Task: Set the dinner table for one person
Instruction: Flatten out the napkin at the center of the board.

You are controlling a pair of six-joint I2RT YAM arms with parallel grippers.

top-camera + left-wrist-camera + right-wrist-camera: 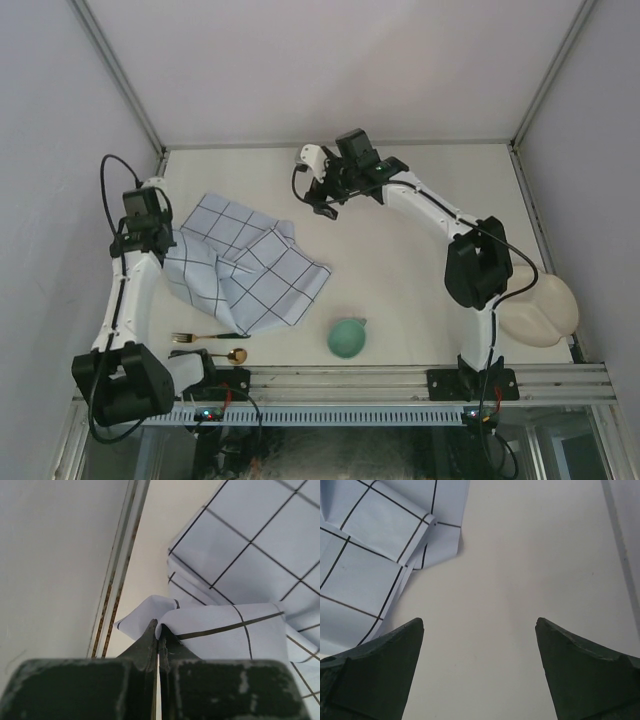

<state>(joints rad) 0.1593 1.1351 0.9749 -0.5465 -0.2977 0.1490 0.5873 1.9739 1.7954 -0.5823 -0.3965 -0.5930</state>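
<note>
Cloth (pixel 245 265) of pale blue with dark grid lines lies rumpled on the left half of the dinner table (pixel 400 240), which fills the enclosure floor beneath both arms. The left gripper (pixel 158 627) pinches a folded edge of the cloth (close by the left wall). The right gripper (pixel 480 625) hangs over bare tabletop just beside the cloth, fingers spread wide and holding nothing.

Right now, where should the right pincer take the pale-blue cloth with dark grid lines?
Probably the folded corner of the pale-blue grid-lined cloth nearest the open right pincer, approached from above on the cloth-free side. That corner sticks out past the folds and throws a shadow, so it seems slightly raised. The left pincer pinches the opposite edge.
</note>
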